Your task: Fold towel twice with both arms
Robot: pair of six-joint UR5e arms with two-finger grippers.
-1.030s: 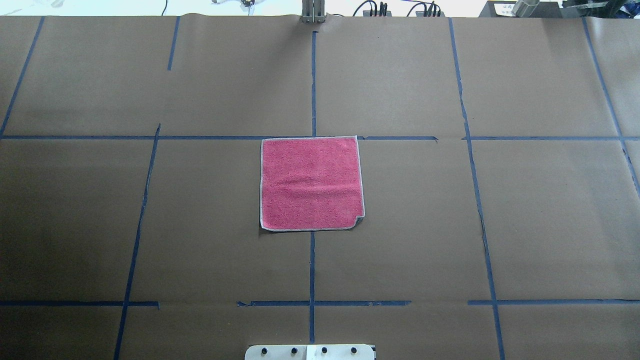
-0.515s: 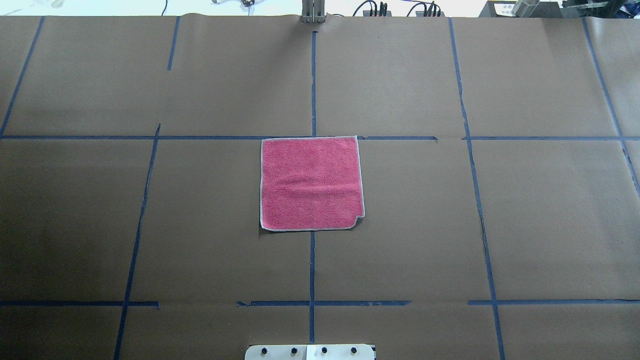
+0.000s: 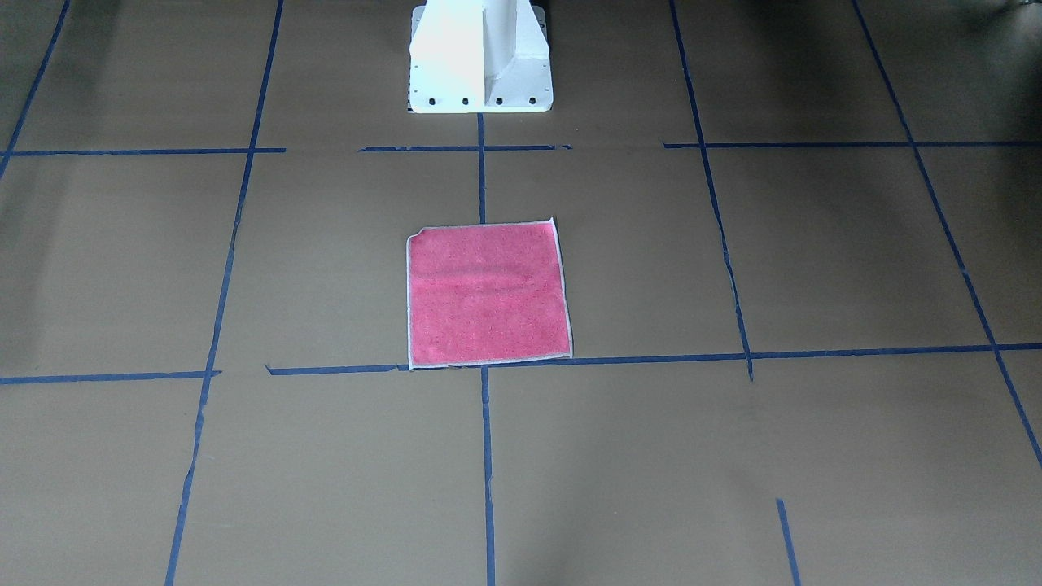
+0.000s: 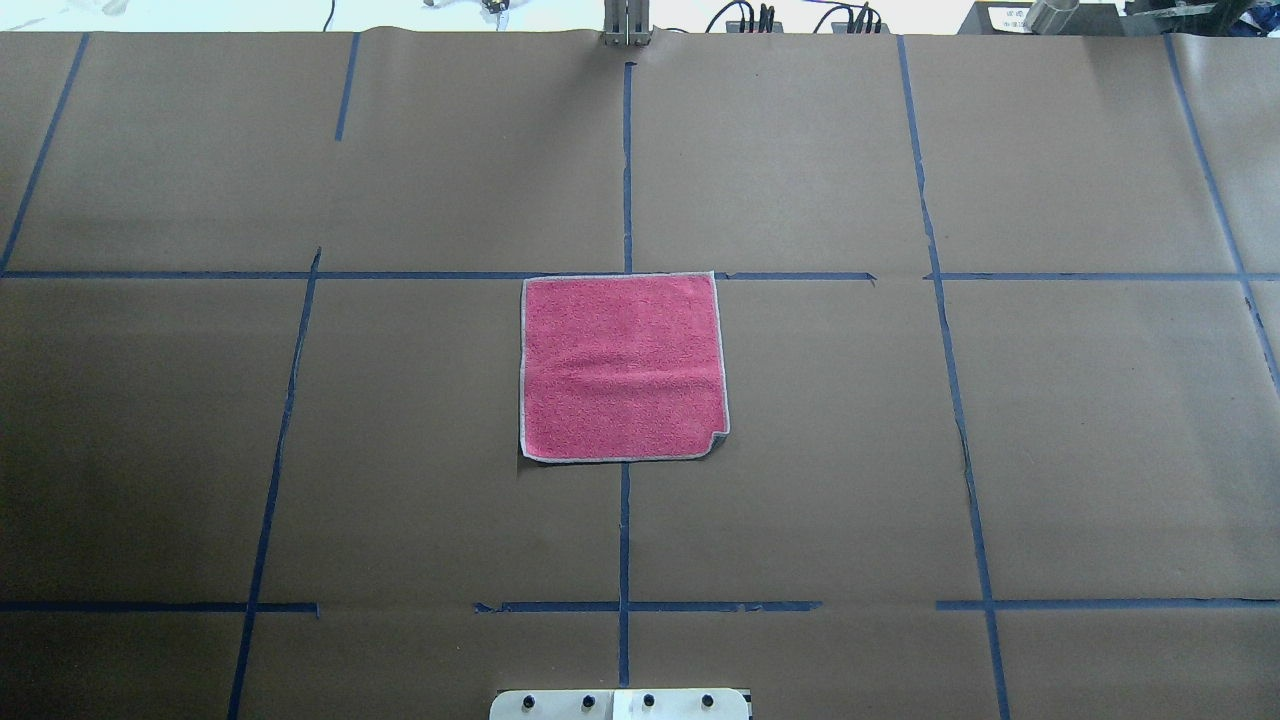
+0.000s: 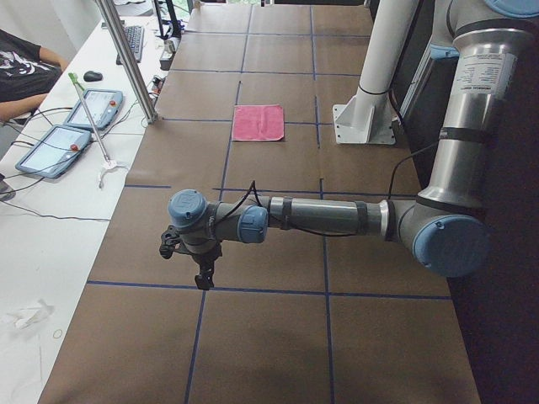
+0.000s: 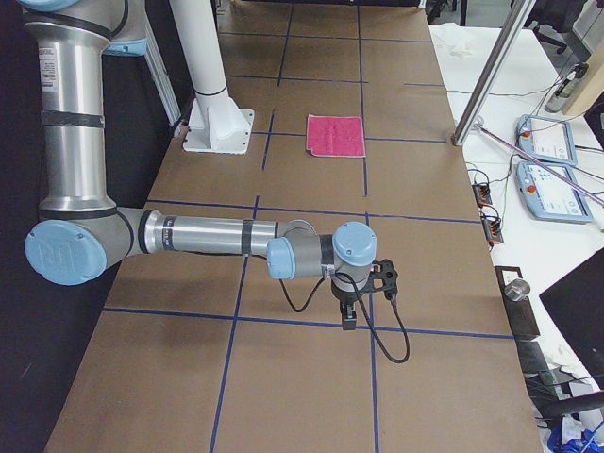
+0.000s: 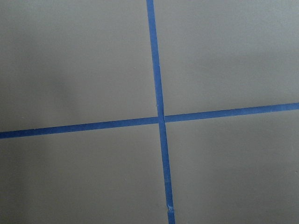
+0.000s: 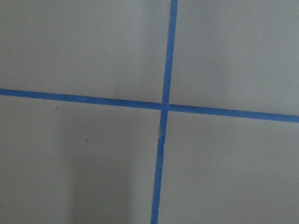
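The towel [image 4: 620, 365] lies flat and pink-red face up in the middle of the table, its pale border showing all round. One near corner [image 4: 716, 439] is slightly curled. It also shows in the front view [image 3: 486, 293] and, far off, in both side views [image 5: 258, 123] [image 6: 336, 135]. My left gripper [image 5: 202, 273] hangs point-down over the table's left end, far from the towel. My right gripper [image 6: 347, 316] hangs the same way over the right end. I cannot tell whether either is open or shut. Both wrist views show only paper and tape.
Brown paper with a grid of blue tape lines [image 4: 624, 170] covers the table. The white pedestal base [image 3: 480, 57] stands on the near side of the towel. A metal post [image 5: 126, 59] and operator tablets [image 5: 59, 147] stand along the far edge.
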